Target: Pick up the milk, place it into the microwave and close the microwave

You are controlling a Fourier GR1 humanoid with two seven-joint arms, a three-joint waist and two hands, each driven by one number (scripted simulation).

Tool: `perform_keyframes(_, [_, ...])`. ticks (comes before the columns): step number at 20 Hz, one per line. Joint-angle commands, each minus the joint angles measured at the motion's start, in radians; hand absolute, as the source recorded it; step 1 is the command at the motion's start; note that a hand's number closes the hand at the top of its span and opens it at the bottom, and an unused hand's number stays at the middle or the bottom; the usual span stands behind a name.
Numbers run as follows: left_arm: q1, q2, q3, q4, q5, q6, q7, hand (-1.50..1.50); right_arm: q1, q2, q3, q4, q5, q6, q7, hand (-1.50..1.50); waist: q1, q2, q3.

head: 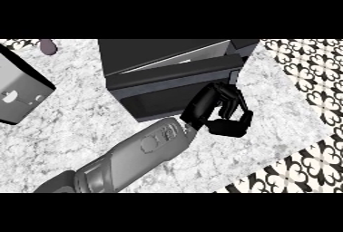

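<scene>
The dark microwave [167, 54] stands at the top middle of the head view, seen at a slant. Its door [161, 93] stands slightly ajar, and a pale strip shows along the door's upper edge. My left hand [218, 111] is at the door's lower right corner, fingers curled toward the palm with nothing visible in them. Its grey forearm [144, 152] runs in from the lower left. No milk shows anywhere. My right hand is out of sight.
A grey box-like appliance [20, 93] sits at the left edge of the marble counter [80, 131]. A small purplish object [47, 45] lies at the top left. Black-and-white patterned surface [308, 68] borders the counter on the right.
</scene>
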Motion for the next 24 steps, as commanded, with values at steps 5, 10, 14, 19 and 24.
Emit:
perform_keyframes(5, [-0.116, -0.009, 0.035, 0.081, 0.068, 0.022, -0.004, 1.50, -0.032, -0.042, -0.008, -0.015, -0.043, 0.009, 0.039, -1.50, -0.049, 0.018, 0.003])
perform_keyframes(10, [-0.151, -0.008, 0.047, 0.129, 0.092, 0.033, -0.016, 1.50, -0.047, -0.073, -0.024, -0.011, -0.064, 0.017, 0.057, -1.50, -0.073, 0.029, 0.004])
perform_keyframes(14, [-0.178, -0.008, 0.056, 0.156, 0.111, 0.053, -0.018, 1.50, -0.060, -0.099, -0.041, -0.017, -0.076, 0.020, 0.069, -1.50, -0.096, 0.027, 0.003])
perform_keyframes(19, [-0.173, -0.007, 0.047, 0.156, 0.124, 0.075, -0.031, 1.50, -0.082, -0.133, -0.071, -0.001, -0.094, 0.020, 0.083, -1.50, -0.108, 0.035, 0.004])
perform_keyframes(24, [-0.176, -0.007, 0.037, 0.142, 0.140, 0.102, -0.041, 1.50, -0.099, -0.154, -0.081, 0.007, -0.110, 0.022, 0.096, -1.50, -0.117, 0.034, 0.005])
